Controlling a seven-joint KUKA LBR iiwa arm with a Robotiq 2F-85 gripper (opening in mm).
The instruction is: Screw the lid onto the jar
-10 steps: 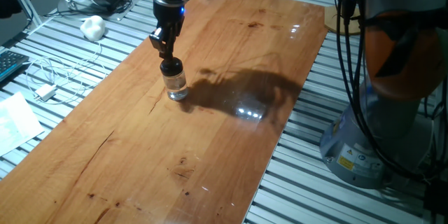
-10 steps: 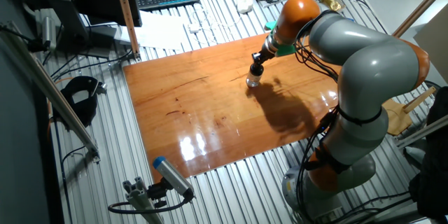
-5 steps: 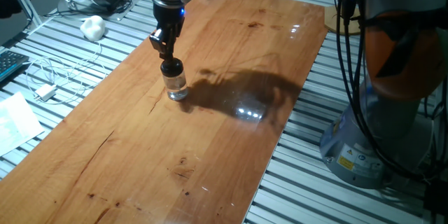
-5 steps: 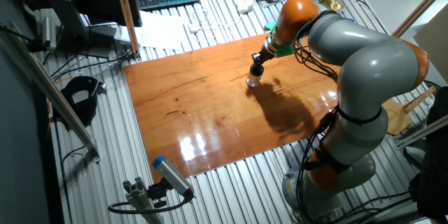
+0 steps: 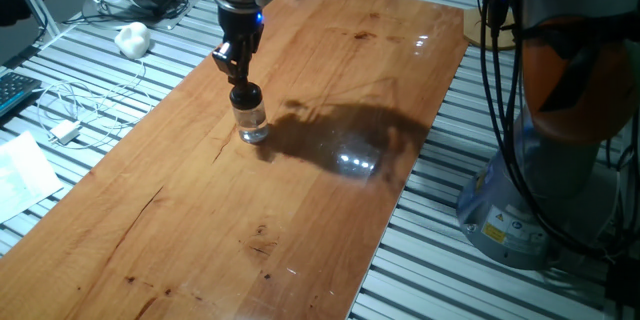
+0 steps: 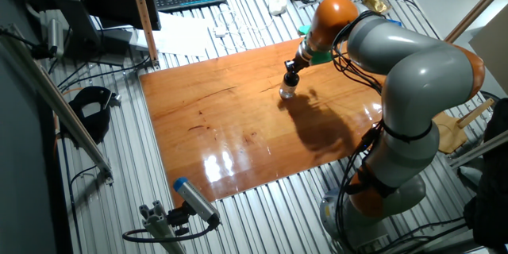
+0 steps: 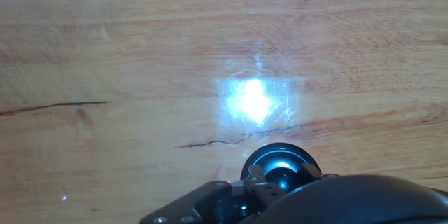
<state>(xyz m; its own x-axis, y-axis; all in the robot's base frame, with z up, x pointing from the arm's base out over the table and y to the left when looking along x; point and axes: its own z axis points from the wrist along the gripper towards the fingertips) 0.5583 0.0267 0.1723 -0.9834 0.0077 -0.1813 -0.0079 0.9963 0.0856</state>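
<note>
We can read no brand or writing anywhere; a yellow label sits low on the robot's base (image 5: pixel 497 226), near the board's edge, but its print is too small to make out.

We count one jar (image 5: pixel 251 120), one lid (image 5: pixel 245 93), one gripper (image 5: pixel 238 78) and one board (image 5: pixel 300 210). The jar is clear glass, short and cylindrical, and stands upright on the board, in the half of it farther from the base. The lid is black and round and sits on top of the jar. In the other fixed view the jar (image 6: pixel 287 90) shows as a small pale spot under the black gripper (image 6: pixel 291 75).

The gripper comes straight down onto the lid, its dark fingers close together at the knob; it seems to be clamped on the lid, though in the fixed views the contact is small and we cannot be quite sure. In the hand view the lid (image 7: pixel 281 166) is a glossy black disc with a rounded knob at its centre, and metal finger parts press in on the knob from both sides.

The board is smooth, varnished, reddish-brown wood with dark grain cracks and bright glare patches. It lies on a ribbed metal table (image 5: pixel 470 280). Beside the board, on the jar's side, lie a white cable (image 5: pixel 70 110) and a crumpled white wad (image 5: pixel 131 37).
</note>
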